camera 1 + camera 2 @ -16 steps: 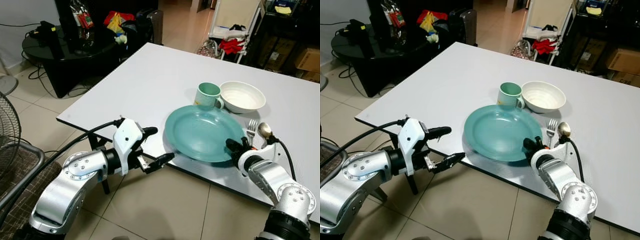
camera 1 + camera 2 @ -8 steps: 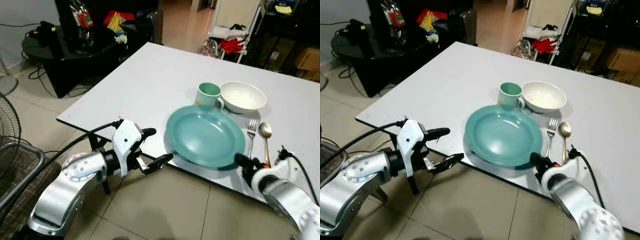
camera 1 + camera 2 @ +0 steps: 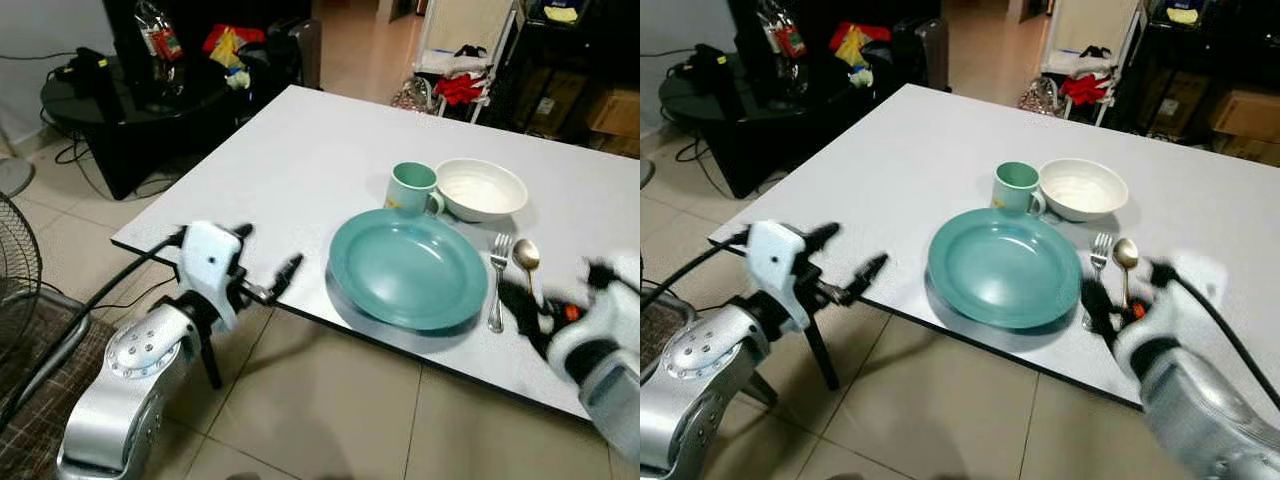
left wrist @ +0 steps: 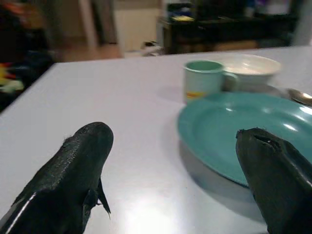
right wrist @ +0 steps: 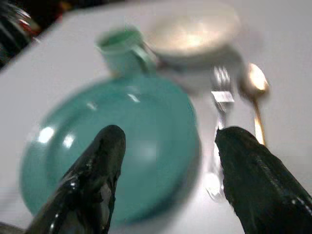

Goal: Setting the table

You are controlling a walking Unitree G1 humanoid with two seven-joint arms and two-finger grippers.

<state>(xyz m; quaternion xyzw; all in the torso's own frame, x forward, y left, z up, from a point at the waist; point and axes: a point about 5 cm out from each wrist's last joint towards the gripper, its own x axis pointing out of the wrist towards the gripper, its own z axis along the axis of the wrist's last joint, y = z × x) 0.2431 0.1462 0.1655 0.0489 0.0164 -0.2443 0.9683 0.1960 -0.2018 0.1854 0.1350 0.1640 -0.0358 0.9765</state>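
White table (image 3: 300, 150) edge: teal plate (image 3: 408, 267) between both spread claws.

A white counter (image 3: 300, 150) stands on a floor of pale beige tiles (image 3: 330, 410) with dark grout lines. Beyond its far left corner a round black table (image 3: 110, 100) carries cables and clutter, with bright red and yellow items (image 3: 228, 42) heaped just behind it. Further back stand a white rack with red cloth (image 3: 462, 88) on it, dark shelving, and cardboard boxes (image 3: 612, 110); a fan's wire guard (image 3: 15, 260) curves in at the left edge.
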